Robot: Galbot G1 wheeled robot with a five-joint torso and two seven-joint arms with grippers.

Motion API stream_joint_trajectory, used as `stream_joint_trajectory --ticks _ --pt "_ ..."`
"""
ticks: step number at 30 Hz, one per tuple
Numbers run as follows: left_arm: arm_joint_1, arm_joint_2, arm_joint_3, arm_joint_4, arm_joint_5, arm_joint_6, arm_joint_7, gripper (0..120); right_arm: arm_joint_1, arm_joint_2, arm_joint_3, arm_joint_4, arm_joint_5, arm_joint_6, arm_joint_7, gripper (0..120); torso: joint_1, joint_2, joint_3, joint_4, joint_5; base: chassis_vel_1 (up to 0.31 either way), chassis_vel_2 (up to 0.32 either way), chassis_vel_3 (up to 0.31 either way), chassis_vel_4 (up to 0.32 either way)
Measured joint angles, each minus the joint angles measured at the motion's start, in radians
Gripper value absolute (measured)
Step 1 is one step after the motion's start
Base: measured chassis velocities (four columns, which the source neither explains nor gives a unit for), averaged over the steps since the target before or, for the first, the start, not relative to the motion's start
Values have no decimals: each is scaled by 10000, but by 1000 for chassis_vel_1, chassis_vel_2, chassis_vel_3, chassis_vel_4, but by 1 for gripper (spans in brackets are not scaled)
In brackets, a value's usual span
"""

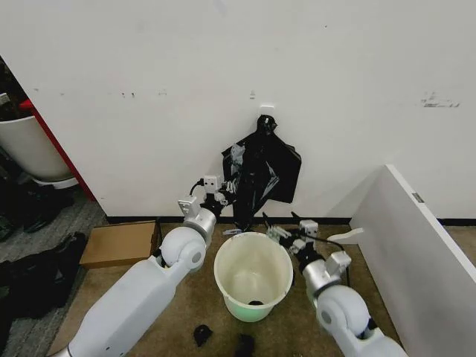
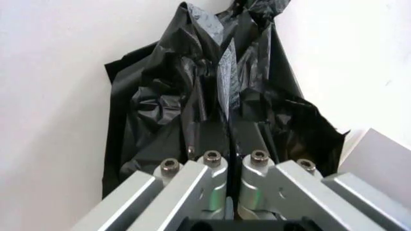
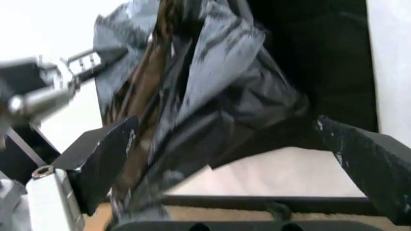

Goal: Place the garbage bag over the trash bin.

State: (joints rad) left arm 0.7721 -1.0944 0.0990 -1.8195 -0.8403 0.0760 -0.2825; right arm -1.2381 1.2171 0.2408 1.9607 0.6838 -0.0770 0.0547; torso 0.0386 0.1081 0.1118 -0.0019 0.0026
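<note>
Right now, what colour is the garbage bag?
Glossy black garbage bag, best in the left wrist view.

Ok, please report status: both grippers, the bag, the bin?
Left gripper shut on garbage bag, which hangs at the wall. Right gripper open around its lower edge. Trash bin uncovered below.

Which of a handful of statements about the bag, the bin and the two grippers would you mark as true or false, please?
1. The garbage bag hangs on the wall above the trash bin. True.
2. The bag already lines the bin. False: the bin is bare inside and the bag is outside it.
3. The left gripper is shut on the bag. True.
4. The right gripper is shut. False: its fingers are spread wide, with bag plastic between them.
5. The bin lies on its side. False: it stands upright on the floor.
</note>
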Motion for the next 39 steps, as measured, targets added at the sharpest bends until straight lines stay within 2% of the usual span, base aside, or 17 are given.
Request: stream_joint_trajectory --ticks 4,8,11,12,18,20,27,29,31,39 --pt "-1 -10 13 -8 0 12 -5 0 567 39 -47 -227 894 -337 -6 94 0 1 0 -2 -1 0 0 0 0" --pt "-2 -2 15 -33 0 22 -7 0 1358 203 -128 -731 2283 -667 132 78 0 0 0 0 0 0 0 0 0" --pt "10 23 -20 -79 -14 31 -8 0 1664 334 -166 -985 3007 -793 181 73 0 0 0 0 -1 0 0 0 0" --pt "10 23 -20 -79 -14 31 -8 0 1664 334 -166 -985 3007 -793 181 73 0 0 0 0 -1 0 0 0 0" --pt "34 103 -113 -130 -99 34 1 0 1747 473 -170 -1297 3176 -754 221 47 0 0 0 0 0 0 0 0 0" --pt "34 104 -127 -130 -105 34 3 0 1731 479 -153 -1306 3178 -732 221 44 0 0 0 -1 0 0 0 0 0" --pt "180 51 -185 -100 -103 15 10 0 1753 447 -151 -1355 3118 -710 141 15 0 0 0 -1 0 0 0 0 0" --pt "204 52 -193 -109 -99 14 9 0 1754 431 -160 -1344 3106 -714 131 12 0 0 0 -1 0 0 0 0 0" --pt "261 64 -222 -150 -85 14 6 0 1739 393 -186 -1260 3073 -719 120 3 0 0 0 -1 0 0 0 0 0" --pt "479 201 -372 -495 -79 13 -19 0 1470 271 -176 -728 2931 -718 229 0 0 2 -1 -1 0 0 0 0 0"
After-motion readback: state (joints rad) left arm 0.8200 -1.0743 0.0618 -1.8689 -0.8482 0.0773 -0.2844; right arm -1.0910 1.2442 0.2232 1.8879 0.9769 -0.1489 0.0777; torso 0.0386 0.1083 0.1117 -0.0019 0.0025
